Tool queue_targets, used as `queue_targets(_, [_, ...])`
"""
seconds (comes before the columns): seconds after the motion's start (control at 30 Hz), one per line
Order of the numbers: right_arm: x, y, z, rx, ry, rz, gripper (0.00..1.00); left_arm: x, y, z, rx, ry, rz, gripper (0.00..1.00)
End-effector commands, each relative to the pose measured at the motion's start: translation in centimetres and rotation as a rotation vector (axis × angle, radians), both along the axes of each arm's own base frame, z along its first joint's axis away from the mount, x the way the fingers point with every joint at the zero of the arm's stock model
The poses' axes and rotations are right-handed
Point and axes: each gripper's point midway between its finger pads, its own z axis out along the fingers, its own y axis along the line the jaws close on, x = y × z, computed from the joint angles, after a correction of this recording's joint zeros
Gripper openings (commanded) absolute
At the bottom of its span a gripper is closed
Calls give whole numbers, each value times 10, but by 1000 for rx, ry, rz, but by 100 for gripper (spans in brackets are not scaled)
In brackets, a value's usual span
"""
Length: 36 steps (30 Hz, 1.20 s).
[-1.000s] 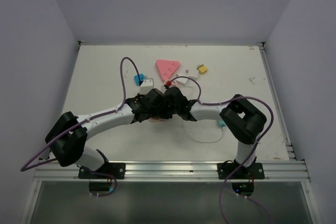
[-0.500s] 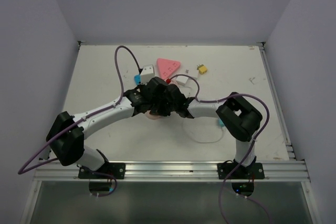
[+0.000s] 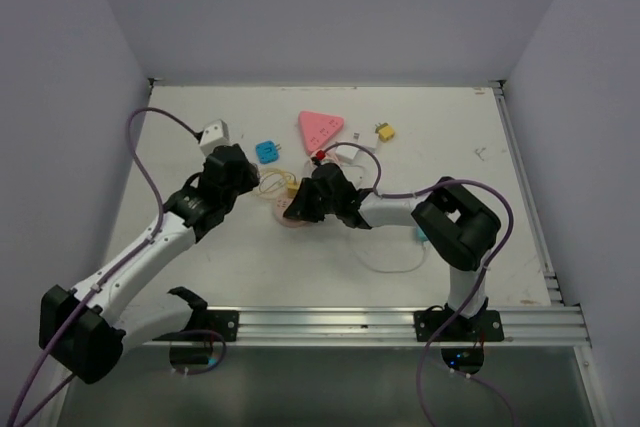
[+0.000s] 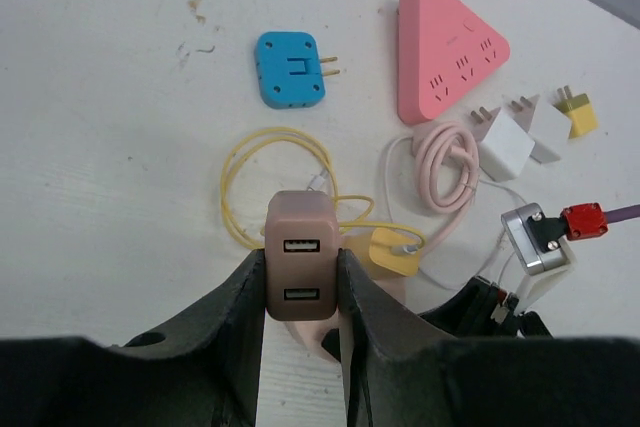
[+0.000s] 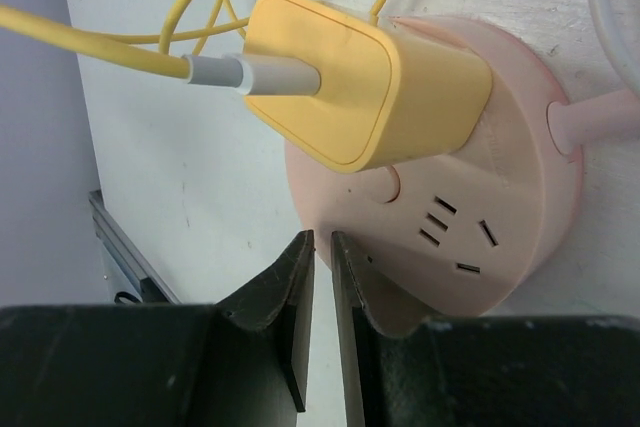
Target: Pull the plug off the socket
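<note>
Tan two-port plug (image 4: 302,259) is clamped in the left claw (image 4: 300,254), long axis along the fingers, clear and left of the round pink socket (image 5: 500,247); right claw (image 5: 321,237), nearly together on nothing, sits at the socket rim, nearer the seated yellow plug (image 5: 370,97).

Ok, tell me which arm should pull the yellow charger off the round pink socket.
Right, probably: right gripper sits empty at the pink socket, beside the yellow charger; left gripper is clamped on a tan USB charger.
</note>
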Motion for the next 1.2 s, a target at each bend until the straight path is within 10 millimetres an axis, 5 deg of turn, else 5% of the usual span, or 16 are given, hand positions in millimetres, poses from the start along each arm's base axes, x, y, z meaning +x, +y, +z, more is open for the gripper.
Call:
queue_targets(0.0, [-77, -116, -124, -520, 275, 56, 22, 14, 26, 10, -41, -82, -2, 0])
queue_targets(0.2, [-68, -102, -104, -470, 200, 111, 25, 46, 56, -41, -134, 6, 12, 0])
queue_targets(0.6, [-62, -87, -75, -376, 81, 194, 27, 97, 57, -79, -290, -36, -2, 14])
queue_targets(0.83, [-57, -87, -52, -359, 0, 195, 29, 99, 58, -121, -309, 58, -22, 42])
queue_targets(1.0, [-55, -91, -28, -364, -69, 191, 32, 92, 59, -114, -293, 38, -36, 73])
queue_targets(1.17, [-53, -103, 8, -353, -140, 145, 39, 80, 61, -91, -248, 37, -67, 89])
